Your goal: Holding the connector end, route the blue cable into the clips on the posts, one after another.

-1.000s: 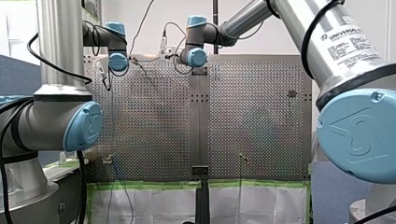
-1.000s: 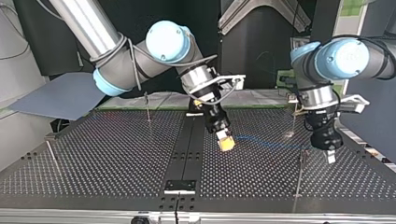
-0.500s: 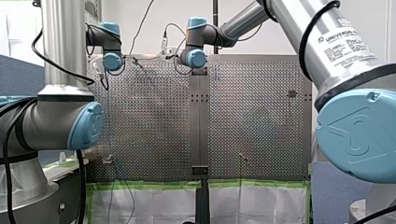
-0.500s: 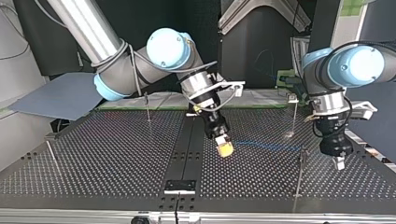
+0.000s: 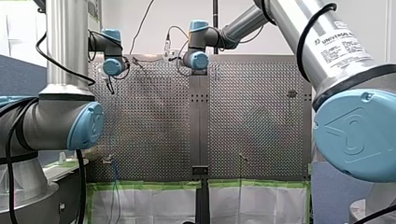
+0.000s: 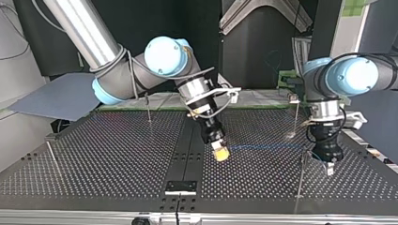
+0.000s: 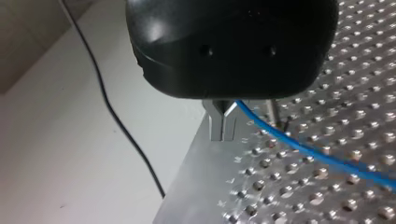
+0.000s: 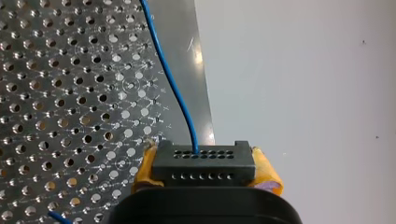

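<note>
Thin blue cable (image 8: 174, 88) curves away from its black, many-holed connector (image 8: 204, 164).

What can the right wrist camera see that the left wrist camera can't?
Only the right wrist view shows the black connector pinched between my right end effector's yellow pads. Only the left wrist view shows my left end effector and a thin black wire beside the table. Both show the blue cable and the perforated table.
</note>
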